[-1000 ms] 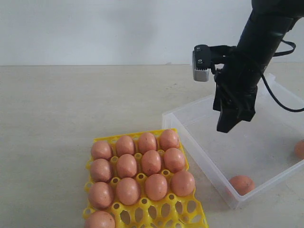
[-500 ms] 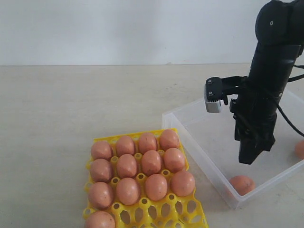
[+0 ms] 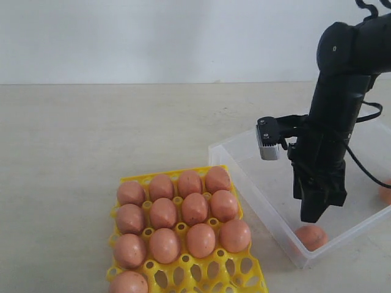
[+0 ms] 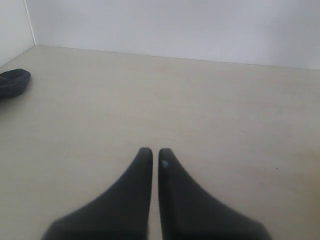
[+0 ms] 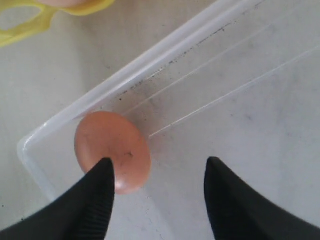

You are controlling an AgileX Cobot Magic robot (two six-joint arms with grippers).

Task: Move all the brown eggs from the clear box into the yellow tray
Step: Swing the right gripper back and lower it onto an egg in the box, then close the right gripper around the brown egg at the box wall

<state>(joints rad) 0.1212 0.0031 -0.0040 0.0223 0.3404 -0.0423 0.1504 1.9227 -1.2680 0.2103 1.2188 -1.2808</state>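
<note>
Thirteen brown eggs (image 3: pixel 194 208) sit in the yellow tray (image 3: pixel 201 271) – three full rows of four, plus one more in the nearest row at the left corner. The other sockets of that nearest row are open lattice. The tray rests on the pale table (image 3: pixel 91 152), just beside the clear box (image 3: pixel 269 177), with its far corner close to the box wall.

Two eggs are in the box. One egg (image 3: pixel 311 237) lies in the near corner against the wall. A second egg (image 3: pixel 385 192) is cut off by the right edge of the exterior view.

The right gripper (image 3: pixel 310 213) points down inside the box, with its tip just above the corner egg. In the right wrist view the gripper (image 5: pixel 159 175) has its fingers (image 5: pixel 97 200) spread wide and nothing clamped between them. The corner egg (image 5: pixel 112 150) lies at one fingertip, partly hidden behind it and not centred in the gap. Whether the finger touches the shell I cannot tell. A bit of the tray (image 5: pixel 30 25) shows beyond the box wall (image 5: pixel 165 55).

The left gripper (image 4: pixel 155 152) is out of the exterior view. Its own camera shows the fingers drawn together with only a thin slit between them, holding nothing, over bare table – a dark object (image 4: pixel 12 82) lies off to one side.
</note>
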